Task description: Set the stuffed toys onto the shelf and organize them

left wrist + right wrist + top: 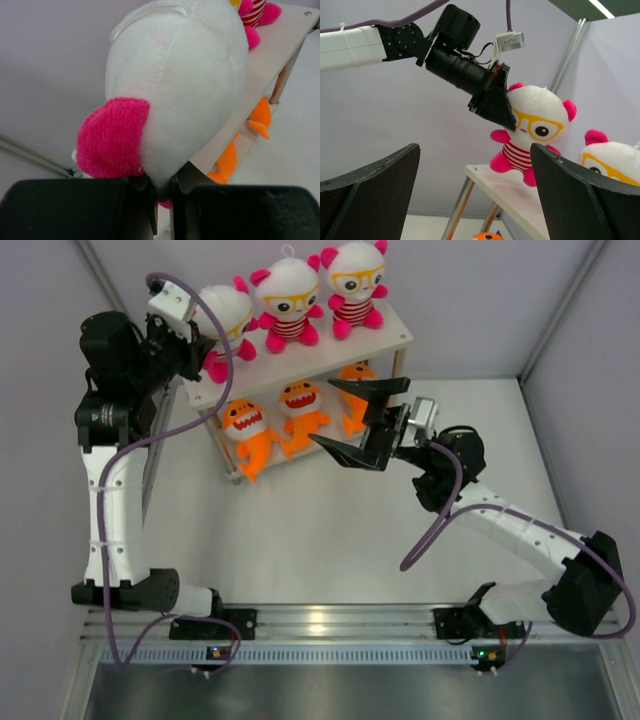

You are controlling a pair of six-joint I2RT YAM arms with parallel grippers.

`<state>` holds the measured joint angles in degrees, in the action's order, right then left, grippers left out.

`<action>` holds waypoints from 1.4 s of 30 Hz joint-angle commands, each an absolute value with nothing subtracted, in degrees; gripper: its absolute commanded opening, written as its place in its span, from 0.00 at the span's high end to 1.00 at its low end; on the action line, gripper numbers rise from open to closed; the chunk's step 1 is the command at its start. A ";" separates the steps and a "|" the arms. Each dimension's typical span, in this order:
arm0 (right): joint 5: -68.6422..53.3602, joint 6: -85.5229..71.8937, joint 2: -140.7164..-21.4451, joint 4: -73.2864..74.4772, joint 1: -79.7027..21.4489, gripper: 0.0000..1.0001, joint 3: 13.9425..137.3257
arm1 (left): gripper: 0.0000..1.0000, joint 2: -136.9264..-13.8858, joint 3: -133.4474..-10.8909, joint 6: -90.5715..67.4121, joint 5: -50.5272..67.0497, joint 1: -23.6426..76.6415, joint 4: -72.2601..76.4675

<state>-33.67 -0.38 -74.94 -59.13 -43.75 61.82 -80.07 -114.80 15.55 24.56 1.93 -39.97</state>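
Toys [290,310] all sit on the shelf [398,332], three dolls [357,285] on the top board and three sharks [300,408] below, so we judge the task close to done, with only tidying left. At the left end, the left gripper [161,186] is pinched tight on the head of the left doll [225,320], which sits near the board's left edge with its feet on the wood. We think the next move calls for parting those fingers and backing off without dragging the soft head along, since the edge is near. The dolls are plush, with white heads, pink ears, yellow glasses and red-and-white striped bodies. The sharks are orange with toothy mouths and stand side by side. On the right, the right gripper [325,413] hangs spread wide and empty just in front of the lower tier, near the right shark [357,390].
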 commanded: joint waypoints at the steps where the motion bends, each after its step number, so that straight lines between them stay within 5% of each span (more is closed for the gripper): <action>1: -31.64 3.42 -71.28 -56.78 -43.59 0.08 59.86 | 1.00 -82.87 -119.44 15.39 22.85 1.76 -34.63; 42: -30.59 6.68 -68.12 -50.89 -43.59 0.07 57.92 | 1.00 -91.32 -121.91 9.14 30.67 -4.75 -34.54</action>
<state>-30.06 6.42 -68.36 -50.46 -43.70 56.62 -91.35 -120.53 11.07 28.73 -4.12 -38.52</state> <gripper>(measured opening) 0.931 0.113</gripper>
